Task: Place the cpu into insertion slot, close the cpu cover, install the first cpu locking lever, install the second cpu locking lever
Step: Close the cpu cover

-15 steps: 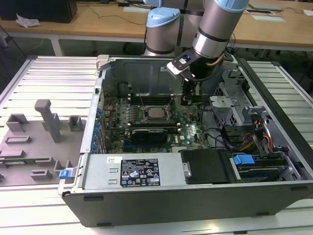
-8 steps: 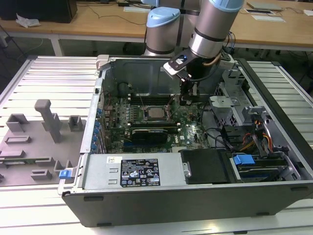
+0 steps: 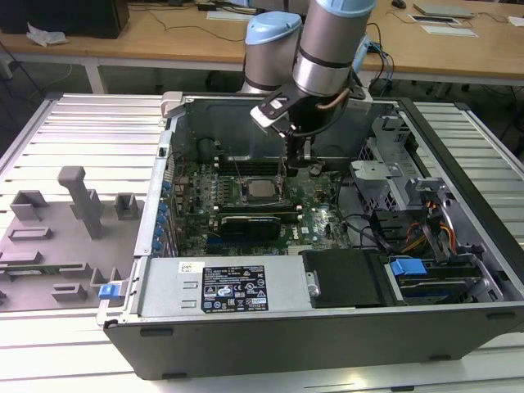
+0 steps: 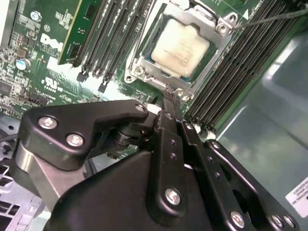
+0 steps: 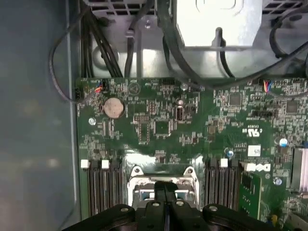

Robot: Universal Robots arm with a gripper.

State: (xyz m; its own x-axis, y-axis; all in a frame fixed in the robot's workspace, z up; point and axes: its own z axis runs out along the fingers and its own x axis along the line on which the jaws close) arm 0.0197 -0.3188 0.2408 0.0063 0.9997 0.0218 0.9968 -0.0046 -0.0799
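Observation:
The cpu [image 4: 180, 45], a silvery square chip, lies flat in the insertion slot on the green motherboard [image 5: 163, 125]. The slot's pin field is hidden beneath it. The cpu cover [image 4: 144, 72], a silver metal frame, lies down around the chip. From one corner of the frame a thin metal lever rod [image 4: 272, 18] runs out over the memory slots. My gripper [image 4: 166, 103] is shut with nothing between its black fingers, and its tips sit just at the cover's edge. In the exterior view the gripper [image 3: 296, 168] hangs to the exterior view's right of the cpu [image 3: 262, 190].
Long black memory slots [image 4: 226, 77] flank the socket on both sides. A green circuit board stands in front of the socket. Cables and a drive cage [image 3: 385, 176] fill the case at the exterior view's right. A grey parts fixture [image 3: 65, 229] stands outside on the left.

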